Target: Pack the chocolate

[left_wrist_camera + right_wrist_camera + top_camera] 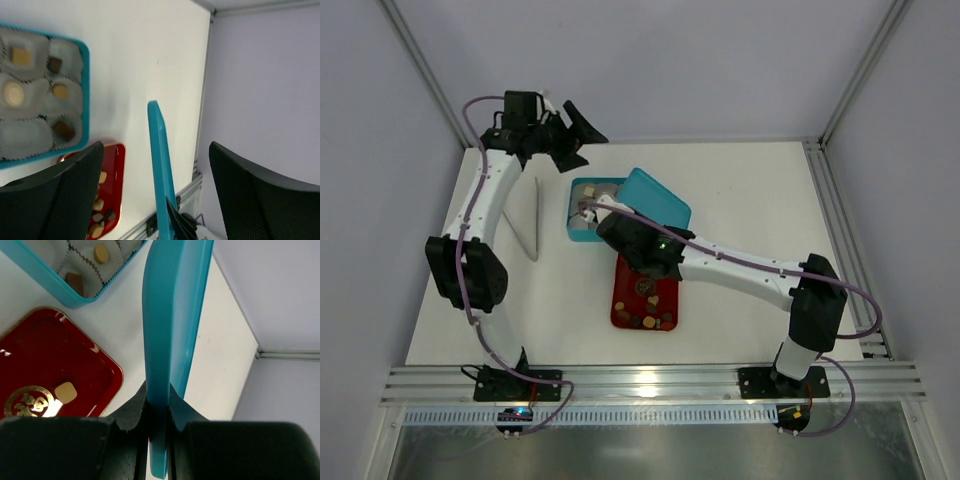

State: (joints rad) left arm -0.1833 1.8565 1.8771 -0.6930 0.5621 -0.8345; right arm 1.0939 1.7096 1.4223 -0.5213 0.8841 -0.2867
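Chocolate (64, 130) is seen part-packed. Five pieces are counted in the pale paper cups (22, 137) of the teal box (85, 95) in the left wrist view, while at least one cup there is unfilled and the rest of the box is cut off by the frame.

At far left, the left gripper (574, 140) is held above the white table (750, 200), its fingers spread wide with nothing carried between them. Just right of it the box is shown open, with tan, cream and dark pieces each seated in a cup of their own.

Next along, the red tray (75, 355) is pictured near the box, with loose pieces (645, 320) gathered at its near end — roughly half a dozen, though part of the tray is hidden by the right arm.

Furthest right, the teal lid (175, 300) is held tilted in the air and pinched at its rim by the right gripper (159, 402), jaws pressed against both faces.

Packing is judged to be under way but unfinished — pieces are yet to be moved from tray to cups, and the lid is yet to be put on.
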